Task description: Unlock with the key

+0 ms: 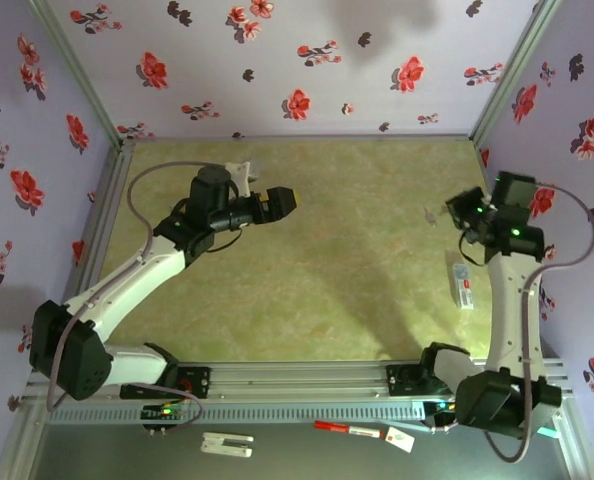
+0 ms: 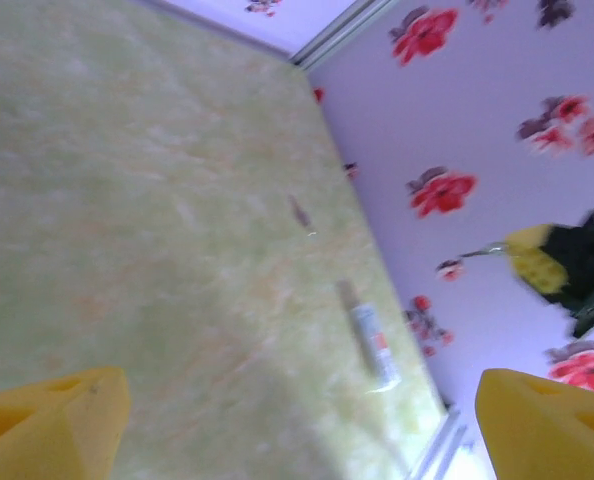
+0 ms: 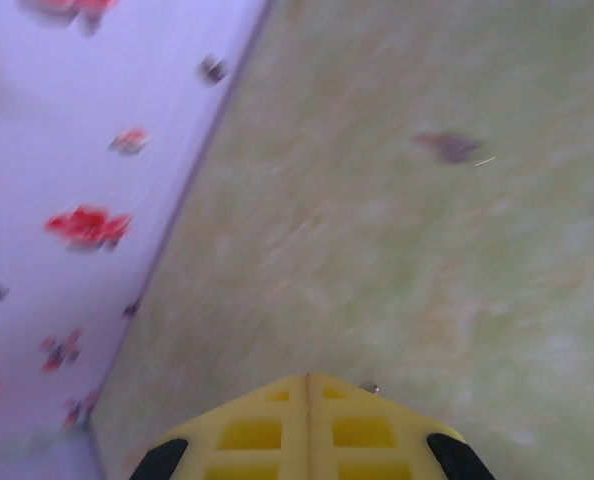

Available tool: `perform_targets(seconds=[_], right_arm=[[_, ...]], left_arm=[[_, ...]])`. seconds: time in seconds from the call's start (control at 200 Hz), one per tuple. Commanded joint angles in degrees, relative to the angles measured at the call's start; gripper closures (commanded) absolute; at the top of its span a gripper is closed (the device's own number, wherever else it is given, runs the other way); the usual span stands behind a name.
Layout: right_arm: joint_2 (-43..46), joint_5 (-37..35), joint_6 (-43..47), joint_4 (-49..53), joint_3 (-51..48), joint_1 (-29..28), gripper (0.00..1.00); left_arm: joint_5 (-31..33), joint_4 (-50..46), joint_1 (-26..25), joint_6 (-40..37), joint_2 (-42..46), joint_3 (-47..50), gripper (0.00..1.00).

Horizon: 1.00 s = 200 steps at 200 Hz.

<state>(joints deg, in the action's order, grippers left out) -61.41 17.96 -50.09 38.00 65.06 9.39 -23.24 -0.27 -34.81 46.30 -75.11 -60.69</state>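
Observation:
A small dark thing with a metal glint [image 1: 432,213], possibly the key, lies on the green mat at the right [image 2: 300,212] [image 3: 447,147]. My right gripper [image 1: 459,206] hovers just right of it, its yellow jaws pressed shut [image 3: 307,380]. A tiny metal tip [image 3: 370,387] shows beside them; I cannot tell if it is held. My left gripper [image 1: 279,200] hangs over the mat's left half, pointing right, its yellow fingers wide apart with nothing between them [image 2: 302,425]. A pale grey bracket sits on the left wrist. I cannot make out the lock for certain.
A white tube with a red mark [image 1: 462,285] [image 2: 369,345] lies by the right wall. Flowered purple walls [image 1: 277,60] close in the mat on three sides. A metal rail [image 1: 307,385] runs along the near edge.

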Motion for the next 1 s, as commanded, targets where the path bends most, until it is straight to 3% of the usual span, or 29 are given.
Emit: perform_targets(seconds=[0.0,0.19,0.285,0.365,0.875,0.995], right_arm=[[-2.2,2.8,-7.1,-10.8,1.8,-9.9,1.0],[-8.1,1.8,-9.0,-16.1,6.4,-24.2,1.0],[-9.9,2.2,-11.2,-20.0,6.4,-28.0,1.0],[-10.9,2.2,-11.5,-21.4,6.6,-30.5,1.0],[-10.8,2.7,-8.5,-31.9,-1.6,-36.7,1.0],[-11.0,2.9,-9.0,-35.0,-3.4,-37.7,1.0]], left_arm=[[-3.2,14.5,-1.3,11.3,-0.8,1.7,0.1],[-2.8,28.8,-3.1,13.7,-2.8,5.7,0.1],[-2.7,36.4,-4.1,14.2,-4.2,8.1,0.09],[-1.8,36.9,-4.2,17.0,-6.2,8.6,0.09],[0.9,45.7,-5.7,55.0,-13.4,11.8,0.13],[1.6,46.2,-6.2,59.9,-14.1,12.5,0.14]])
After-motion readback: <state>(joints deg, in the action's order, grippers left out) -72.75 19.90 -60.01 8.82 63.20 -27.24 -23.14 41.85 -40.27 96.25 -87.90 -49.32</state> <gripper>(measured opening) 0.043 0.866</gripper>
